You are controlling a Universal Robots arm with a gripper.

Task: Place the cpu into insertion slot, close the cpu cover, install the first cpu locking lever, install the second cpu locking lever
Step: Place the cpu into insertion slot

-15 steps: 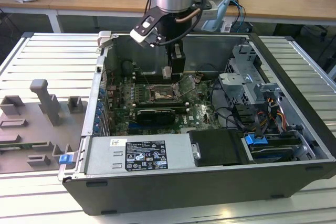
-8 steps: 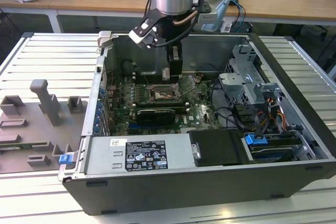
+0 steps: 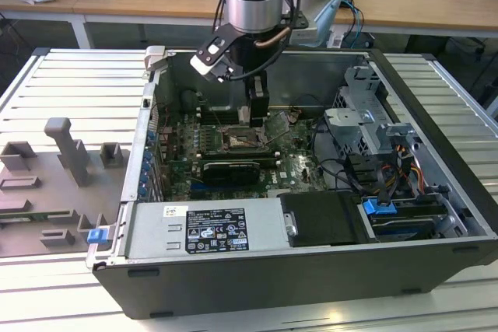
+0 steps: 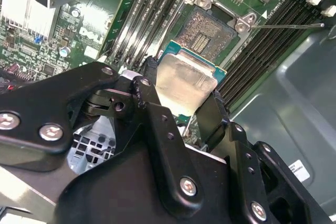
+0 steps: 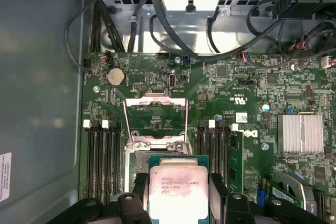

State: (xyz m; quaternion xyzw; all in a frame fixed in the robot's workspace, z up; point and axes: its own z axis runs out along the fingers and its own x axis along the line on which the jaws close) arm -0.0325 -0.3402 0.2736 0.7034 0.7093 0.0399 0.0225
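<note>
Open computer case (image 3: 257,289), green motherboard (image 5: 231,82) inside, gripper (image 4: 184,98) clamped on the cpu (image 4: 186,80) by two opposite edges, silvery cpu cover (image 5: 156,97) standing open, insertion slot (image 4: 206,34) bare (dark contact field exposed), cpu held just beside the slot, not seated in it.

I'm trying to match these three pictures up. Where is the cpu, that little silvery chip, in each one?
Exterior view: too small to tell apart; look under the gripper, near the insertion slot.
Second wrist view: the cpu is clamped between the black fingers, beside the open insertion slot.
First wrist view: the cpu, between the same fingers, hides part of the slot.
Shared landmark: the insertion slot's silvery rim.
</note>
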